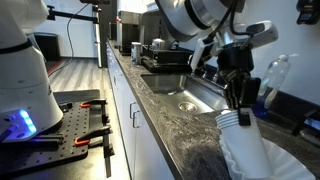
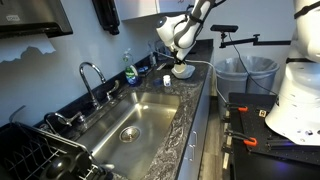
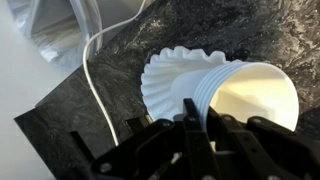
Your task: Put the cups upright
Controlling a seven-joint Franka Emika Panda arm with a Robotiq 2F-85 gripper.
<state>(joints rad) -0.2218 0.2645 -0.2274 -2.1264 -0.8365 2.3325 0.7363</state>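
Observation:
The stack of white cups (image 3: 245,95) stands tilted in a white fluted paper bowl on the dark counter, its open mouth facing the wrist camera. My gripper (image 3: 203,120) is right over the stack, its dark fingers closed on the near rim and wall. In an exterior view the gripper (image 1: 238,98) points down with the cups (image 1: 232,118) white just below its fingers. In an exterior view the gripper (image 2: 182,62) is at the far end of the counter over the bowl and cups (image 2: 183,71).
A steel sink (image 2: 135,120) with a faucet (image 2: 92,78) fills the counter's middle. A bottle with blue liquid (image 2: 130,72) stands behind it. A white cable (image 3: 95,80) lies beside the bowl, and a crumpled clear bag (image 3: 40,30) lines a bin past the counter's end. The counter edge (image 1: 140,95) runs alongside.

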